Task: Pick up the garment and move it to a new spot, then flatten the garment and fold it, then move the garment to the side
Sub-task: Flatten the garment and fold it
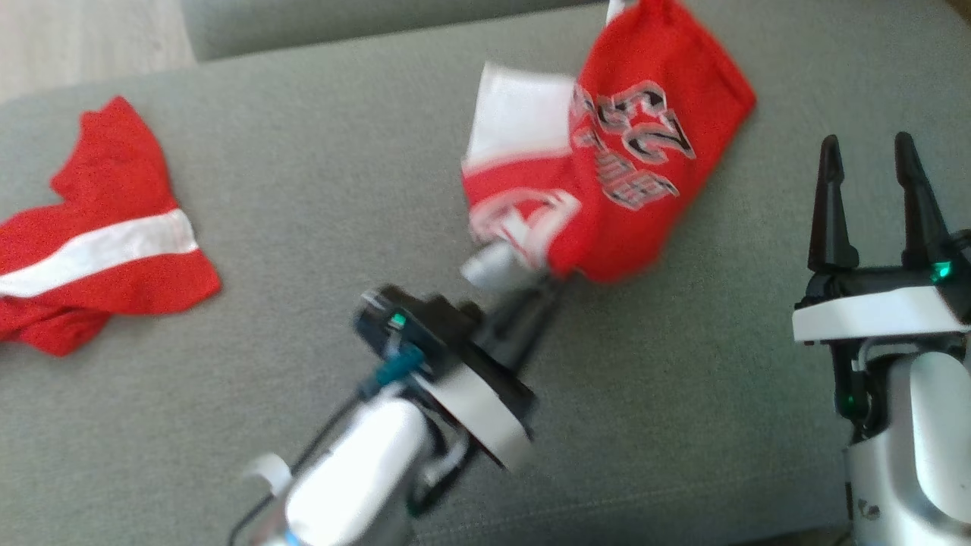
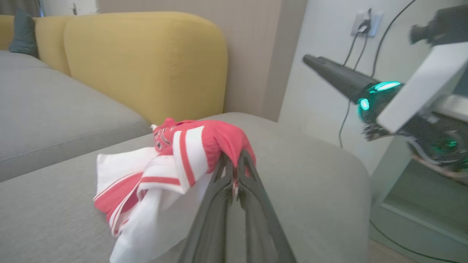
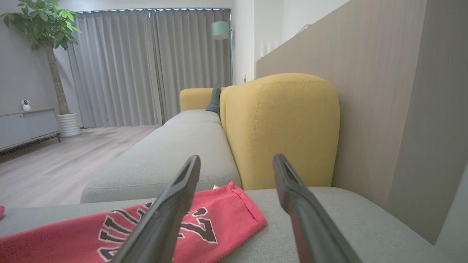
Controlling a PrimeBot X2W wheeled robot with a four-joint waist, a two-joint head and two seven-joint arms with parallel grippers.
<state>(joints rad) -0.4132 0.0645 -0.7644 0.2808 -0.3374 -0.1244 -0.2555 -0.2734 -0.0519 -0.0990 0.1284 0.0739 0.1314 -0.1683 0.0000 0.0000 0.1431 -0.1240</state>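
Left gripper point(image 2: 234, 160) is clamped on the red jersey point(image 1: 675, 106), centre frame. Right gripper point(image 1: 867, 144) at right edge; jaws apart.

Glossy white forearms point(image 1: 356, 470), black wrist housings point(image 1: 447, 334) with teal lights point(image 1: 941, 271), long dark tapered fingers point(image 1: 831, 205)

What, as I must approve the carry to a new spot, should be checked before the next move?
1. The left gripper is shut on the garment: ok.
2. How many layers that pinch holds: cannot tell.
3. The right gripper is open, holds nothing and stands beside the garment: ok.
4. The garment lies flat: not ok, it is bunched and folded over itself.
5. The second red garment lies apart, at the left: ok.
6. Bare grey cushion between the two offers a new spot: ok.
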